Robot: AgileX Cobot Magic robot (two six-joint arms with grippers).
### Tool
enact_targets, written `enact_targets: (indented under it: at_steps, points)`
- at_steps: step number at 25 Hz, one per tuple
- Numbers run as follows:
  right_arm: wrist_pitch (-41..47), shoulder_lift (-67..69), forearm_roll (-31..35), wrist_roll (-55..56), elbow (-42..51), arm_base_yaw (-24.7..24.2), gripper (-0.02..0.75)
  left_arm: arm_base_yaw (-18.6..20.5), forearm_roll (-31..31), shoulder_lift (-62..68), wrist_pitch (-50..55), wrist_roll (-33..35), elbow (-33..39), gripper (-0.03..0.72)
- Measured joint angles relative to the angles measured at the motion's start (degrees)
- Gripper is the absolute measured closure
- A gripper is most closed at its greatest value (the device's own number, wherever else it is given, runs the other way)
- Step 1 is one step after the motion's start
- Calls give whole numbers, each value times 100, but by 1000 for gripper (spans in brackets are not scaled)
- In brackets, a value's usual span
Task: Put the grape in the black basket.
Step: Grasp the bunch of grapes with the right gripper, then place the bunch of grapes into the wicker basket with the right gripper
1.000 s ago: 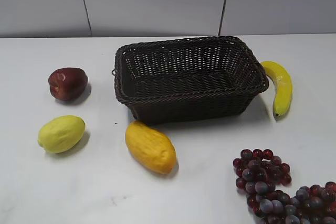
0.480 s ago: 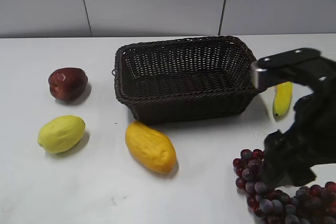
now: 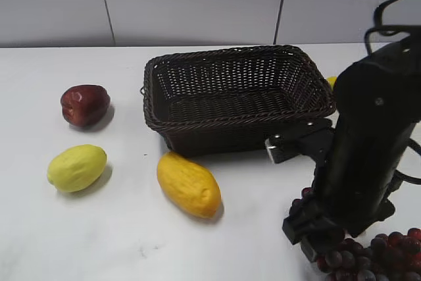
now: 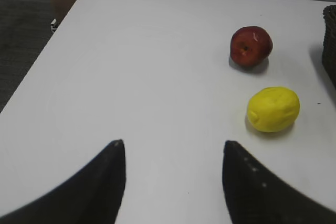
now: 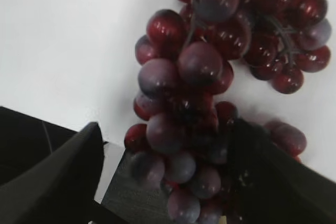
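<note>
A dark red apple (image 3: 85, 104), a pale yellow lemon-shaped fruit (image 3: 77, 167) and an elongated orange-yellow mango-like fruit (image 3: 188, 184) are seen on the left and centre of the white surface (image 3: 118, 235), with the rectangular dark woven wicker black basket (image 3: 237, 97) set empty behind them. At far right, the long bunch of small dark red and purple grapes (image 3: 368, 258) is seen lying on the surface in the near right corner, well short of the basket and largely hidden in the exterior view by the right arm poised over it. Only the right wrist view shows the decisive relation: the right claw (image 5: 173, 177) is spread wide, nothing gripped, with the bunch (image 5: 210, 77) lying between its fingers and running away from the camera. The left claw (image 4: 173, 182), likewise held open and empty, is shown only in its own view, over bare surface far to the left; the right arm is judged much the nearer.
</note>
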Motion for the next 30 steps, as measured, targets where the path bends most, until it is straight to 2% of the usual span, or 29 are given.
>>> enact_targets:
  at_steps: [2,4,5,8,9,13,16,21,26,30]
  points:
    - [-49,238,-12,4,-6,0,192,0,0,0,0,0,0,136]
    - [-57,384,-40,6,-6,5,256,0,0,0,0,0,0,136]
    - [-57,399,-59,6,-6,5,325,0,0,0,0,0,0,136]
    - [-35,336,-59,18,-13,5,602,0,0,0,0,0,0,136]
    - [-35,276,-54,18,-13,5,625,0,0,0,0,0,0,136]
    - [311,-333,-110,18,-155,5,626,0,0,0,0,0,0,136]
    - [773,-1063,-273,18,-612,5,634,0,0,0,0,0,0,136]
    - [1199,-1987,-863,22,-2094,5,647,0,0,0,0,0,0,136]
    - [1098,-1868,-1551,22,-3892,5,649,0,0,0,0,0,0,136]
    - [412,-1417,-2035,22,-4731,5,649,0,0,0,0,0,0,136]
